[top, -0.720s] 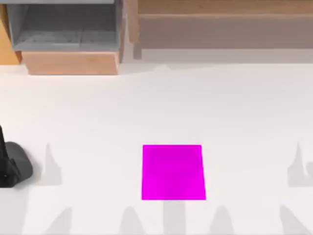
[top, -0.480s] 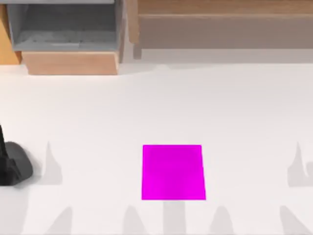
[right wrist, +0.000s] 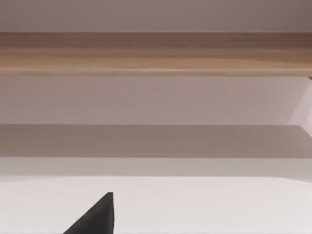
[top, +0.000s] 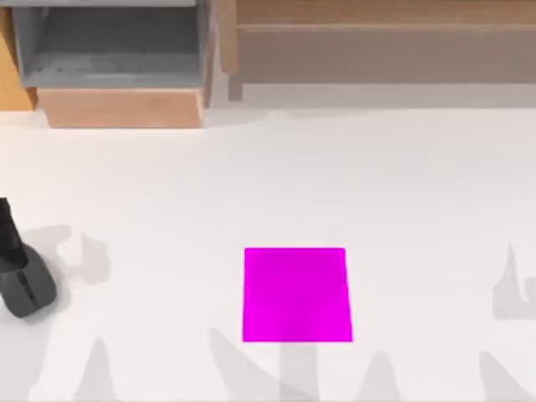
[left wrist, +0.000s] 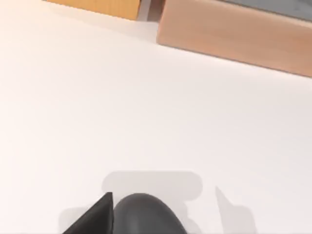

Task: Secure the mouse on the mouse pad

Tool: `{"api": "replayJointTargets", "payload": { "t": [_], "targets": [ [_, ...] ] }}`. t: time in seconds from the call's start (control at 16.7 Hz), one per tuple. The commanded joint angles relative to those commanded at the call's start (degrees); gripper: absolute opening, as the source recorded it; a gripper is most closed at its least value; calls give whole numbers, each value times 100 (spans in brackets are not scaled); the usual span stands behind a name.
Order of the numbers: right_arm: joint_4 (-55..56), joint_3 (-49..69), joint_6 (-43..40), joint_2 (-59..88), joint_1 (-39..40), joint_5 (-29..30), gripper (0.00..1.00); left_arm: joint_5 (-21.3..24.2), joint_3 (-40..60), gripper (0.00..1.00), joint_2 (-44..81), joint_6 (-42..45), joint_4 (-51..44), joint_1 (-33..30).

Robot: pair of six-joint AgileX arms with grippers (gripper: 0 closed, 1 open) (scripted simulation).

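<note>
The dark grey mouse (top: 28, 290) lies on the white table at the far left edge, with its darker strip showing. My left gripper (top: 7, 228) hangs just behind it at the table's left edge. In the left wrist view the mouse (left wrist: 145, 215) sits right beside one black finger (left wrist: 97, 220), and the jaws stand wide, so the gripper is open. The magenta mouse pad (top: 296, 294) lies flat near the table's front middle, far to the right of the mouse, with nothing on it. A black finger (right wrist: 97, 219) of my right gripper hangs over bare table, also open.
A grey open-fronted cabinet on a wooden base (top: 117, 67) stands at the back left. A long wooden shelf (top: 377, 42) runs along the back right. White table lies between the mouse and the pad.
The left gripper's black body has moved from over the mouse's left side toward the back, uncovering the mouse. The arm shadows on the table have shifted. The pad has not moved.
</note>
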Motion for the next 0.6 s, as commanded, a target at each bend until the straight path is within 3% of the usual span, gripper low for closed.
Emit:
{"api": "replayJointTargets", "payload": {
  "t": [0.36, 0.6],
  "targets": [
    [0, 0, 0, 0, 0, 0, 100, 8, 2180, 100, 3572, -1065, -2014, 54],
    [0, 0, 0, 0, 0, 0, 100, 19, 3416, 100, 5318, -1650, -3101, 73]
  ]
}}
